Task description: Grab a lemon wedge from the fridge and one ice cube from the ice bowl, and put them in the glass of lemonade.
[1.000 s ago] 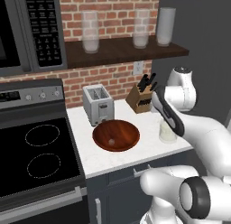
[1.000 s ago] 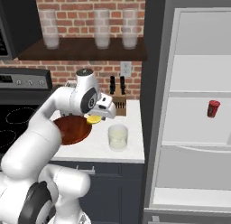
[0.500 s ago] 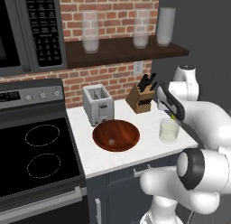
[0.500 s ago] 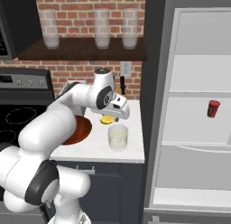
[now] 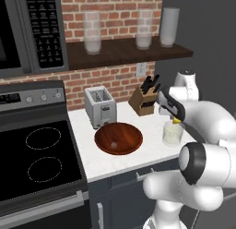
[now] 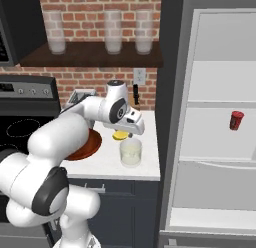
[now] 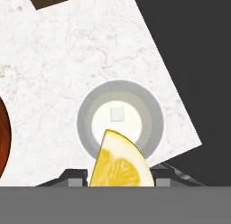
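since half a second ago the arm has swung further toward the fridge side, so the gripper (image 6: 121, 137) now hangs right over the glass of lemonade (image 6: 130, 153) instead of short of it. its fingers are pinched on the lemon wedge (image 7: 116, 161), which in the hand view overlaps the near rim of the glass of lemonade (image 7: 119, 119); a small pale square, probably the ice cube (image 7: 117, 114), already sits in the drink. the ice bowl (image 5: 118, 138) rests on the counter (image 5: 92, 159) beside the toaster (image 5: 100, 106). the fridge (image 6: 215, 112) stands open with a red can (image 6: 235, 120) on a shelf. the wedge looks light, soft and likely slippery, best held across its flat faces with gentle pressure. the glass seems fragile and easily tipped, so a release from directly above looks safest.
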Controlling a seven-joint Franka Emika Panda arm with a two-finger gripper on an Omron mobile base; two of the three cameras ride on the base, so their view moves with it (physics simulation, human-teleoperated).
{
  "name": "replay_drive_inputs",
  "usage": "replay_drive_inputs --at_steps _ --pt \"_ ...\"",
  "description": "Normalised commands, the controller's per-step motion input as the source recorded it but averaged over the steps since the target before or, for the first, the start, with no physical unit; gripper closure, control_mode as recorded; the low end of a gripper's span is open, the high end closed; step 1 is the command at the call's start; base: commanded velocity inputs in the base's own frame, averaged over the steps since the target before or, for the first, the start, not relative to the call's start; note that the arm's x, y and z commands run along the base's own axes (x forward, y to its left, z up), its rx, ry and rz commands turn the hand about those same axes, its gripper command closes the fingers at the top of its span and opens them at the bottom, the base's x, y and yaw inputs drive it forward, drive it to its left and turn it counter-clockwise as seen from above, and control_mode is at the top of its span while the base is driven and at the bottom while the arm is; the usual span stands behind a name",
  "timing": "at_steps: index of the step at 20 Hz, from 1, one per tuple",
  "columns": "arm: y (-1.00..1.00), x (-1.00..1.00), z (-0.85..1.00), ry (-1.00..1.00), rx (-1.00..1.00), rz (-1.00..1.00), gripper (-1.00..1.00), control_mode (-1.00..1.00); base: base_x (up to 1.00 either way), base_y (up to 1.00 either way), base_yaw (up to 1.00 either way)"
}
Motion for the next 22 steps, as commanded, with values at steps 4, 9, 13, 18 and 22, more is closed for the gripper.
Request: replay_drive_inputs --at_steps 4,9,13,18,22 --pt "0.00 0.07 -0.11 0.00 0.00 0.00 1.00 -1.00 0.00 0.00 0.00" --pt "0.00 0.17 -0.01 -0.01 0.00 0.00 1.00 -1.00 0.00 0.00 0.00" --pt "0.00 0.27 0.00 0.00 0.00 0.00 1.00 -1.00 0.00 0.00 0.00" --pt "-0.06 0.17 0.00 -0.01 0.02 0.00 1.00 -1.00 0.00 0.00 0.00" --pt "-0.14 0.10 -0.01 0.00 0.00 0.00 1.00 -1.00 0.00 0.00 0.00"
